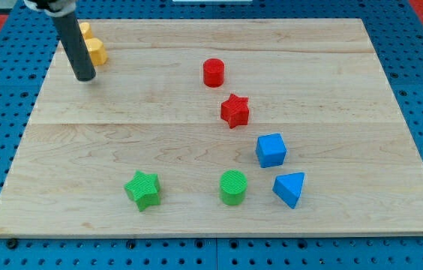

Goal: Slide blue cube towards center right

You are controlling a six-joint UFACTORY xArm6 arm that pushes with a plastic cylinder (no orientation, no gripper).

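Note:
The blue cube [271,150] sits on the wooden board [361,97], right of centre and a little toward the view's bottom. My tip [84,76] is at the view's upper left, far from the blue cube, just left of and below a yellow block [95,51]. The rod rises from the tip to the view's top left and partly hides a second yellow block [85,30]. The tip touches no block that I can make out.
A red cylinder [213,73] and a red star [235,111] stand above and left of the blue cube. A blue triangular block [289,189] lies just below it. A green cylinder [233,187] and a green star [143,189] are near the view's bottom.

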